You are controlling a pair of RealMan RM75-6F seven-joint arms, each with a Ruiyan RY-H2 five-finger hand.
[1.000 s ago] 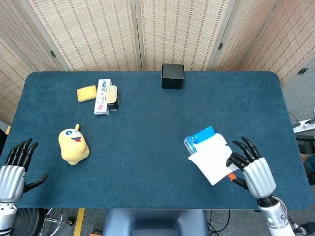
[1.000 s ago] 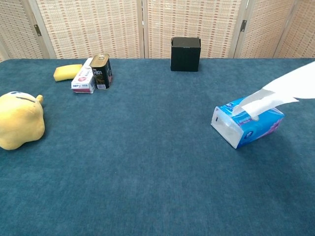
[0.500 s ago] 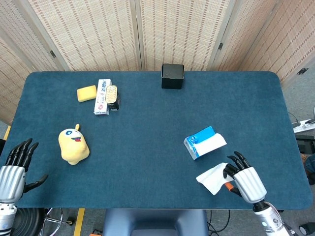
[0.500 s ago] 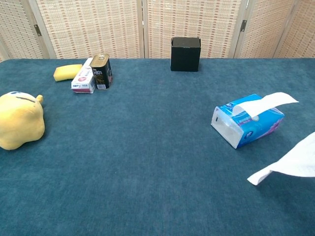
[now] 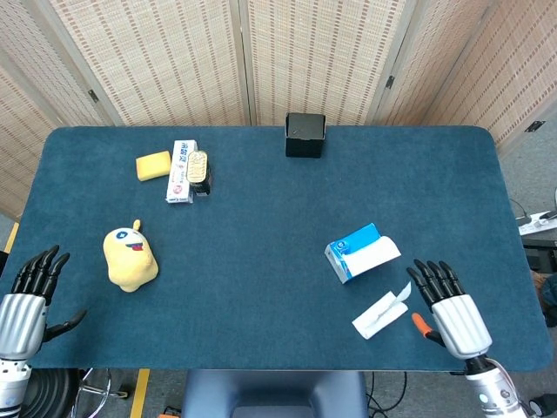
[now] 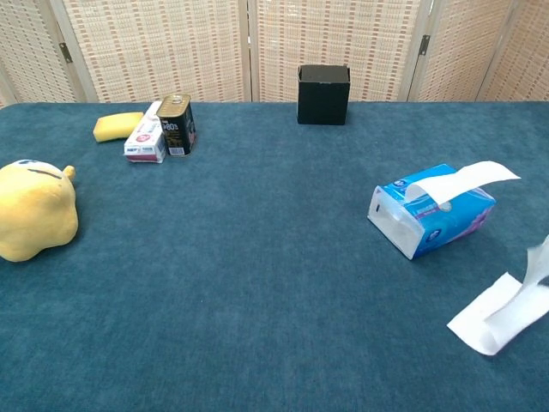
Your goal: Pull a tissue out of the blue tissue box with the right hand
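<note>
Tissue, a white crumpled sheet, lies lower right, free of the blue tissue box. Right hand beside it has fingers spread, empty; left hand likewise.

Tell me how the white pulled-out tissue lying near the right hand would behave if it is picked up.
The white pulled-out tissue is probably floppy: it lies folded and partly curled up. It looks thin, so likely very light and easily torn.

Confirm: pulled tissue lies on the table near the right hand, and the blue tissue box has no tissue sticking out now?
Not quite. The pulled tissue does lie on the table near the right hand, but the blue tissue box has another tissue sticking out of its top, as the chest view shows.
</note>
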